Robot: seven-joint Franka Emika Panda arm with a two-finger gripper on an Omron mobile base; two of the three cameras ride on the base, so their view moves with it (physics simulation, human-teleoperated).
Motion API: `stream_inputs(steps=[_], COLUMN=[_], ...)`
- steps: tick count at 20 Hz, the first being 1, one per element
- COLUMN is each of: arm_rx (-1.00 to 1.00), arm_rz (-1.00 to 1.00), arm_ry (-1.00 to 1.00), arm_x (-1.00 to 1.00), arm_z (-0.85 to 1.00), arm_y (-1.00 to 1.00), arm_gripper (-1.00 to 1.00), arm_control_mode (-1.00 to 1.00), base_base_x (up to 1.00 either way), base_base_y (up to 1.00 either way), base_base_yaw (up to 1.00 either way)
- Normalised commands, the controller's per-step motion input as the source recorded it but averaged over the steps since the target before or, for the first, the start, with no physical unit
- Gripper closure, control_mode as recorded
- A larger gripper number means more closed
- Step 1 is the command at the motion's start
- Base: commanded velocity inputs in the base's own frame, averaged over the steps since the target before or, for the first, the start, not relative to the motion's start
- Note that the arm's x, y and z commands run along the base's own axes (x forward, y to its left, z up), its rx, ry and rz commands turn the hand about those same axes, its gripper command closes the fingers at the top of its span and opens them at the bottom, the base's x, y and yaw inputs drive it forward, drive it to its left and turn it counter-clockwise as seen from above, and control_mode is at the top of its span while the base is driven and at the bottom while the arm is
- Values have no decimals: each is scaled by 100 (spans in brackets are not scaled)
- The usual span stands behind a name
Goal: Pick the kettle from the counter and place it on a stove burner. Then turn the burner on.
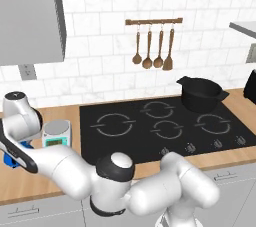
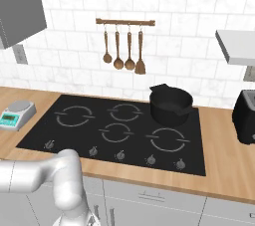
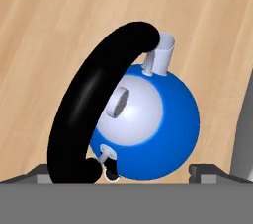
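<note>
The white arm rises from the base, folds at a bulky elbow and sweeps far out to its own left, wrist bent downward at the end, where the pincer points straight down with its two dark fingertips spread wide and gripping nothing.

Kettle on counter, left of scale and cooktop.
</note>
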Motion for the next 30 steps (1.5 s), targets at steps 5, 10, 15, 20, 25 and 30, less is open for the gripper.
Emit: stream_inputs(steps=[5,10,15,20,25,30], arm_rx=[0,0,0,0,0,0], arm_rz=[0,0,-1,-6,-8,-5], arm_ry=[-6,-6,-5,-5,-3,-1], arm_x=[0,0,16,21,5,-2], arm_z=[0,8,13,2,0,0], arm_y=[3,0,0,1,0,0], arm_gripper=[-100,-100,-100,-100,-100,-100], arm_control_mode=[-100,-100,-100,-100,-100,-100], base_base_x=[0,0,0,0,0,0], base_base_y=[0,0,0,0,0,0], base_base_yaw=[0,0,0,0,0,0])
